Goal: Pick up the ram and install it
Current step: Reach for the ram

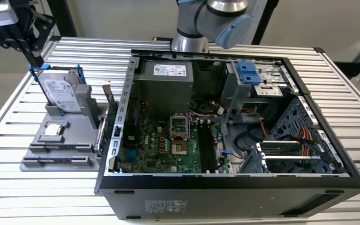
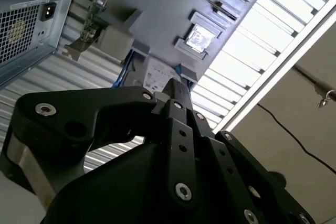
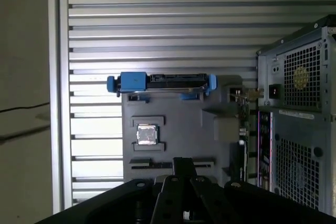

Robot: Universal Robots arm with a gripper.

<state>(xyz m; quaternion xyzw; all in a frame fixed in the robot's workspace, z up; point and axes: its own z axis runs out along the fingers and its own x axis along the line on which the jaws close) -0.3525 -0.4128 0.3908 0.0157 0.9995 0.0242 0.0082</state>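
With the black claw (image 3: 181, 162) hanging above the grey parts tray (image 3: 184, 129), apart or together I cannot tell, I'd line it up square along what I take for the thin dark ram stick (image 3: 149, 165), slotted edge-up near the square silver processor chip (image 3: 146, 134)

The hand (image 1: 35, 57) is seen in the exterior view raised above the grey holder (image 1: 73, 138), over the end of the holder that lies farther from that camera. It is clear of the holder, and its black linkage is tilted with the tips pointed down toward it. In both wrist views the fingers (image 2: 179, 100) (image 3: 184, 169) are seen drawn together into one narrow tip, with nothing gripped between them. The arm (image 1: 221, 18), silver with a blue cap, is seen beyond the holder, toward the exterior view's right of it.
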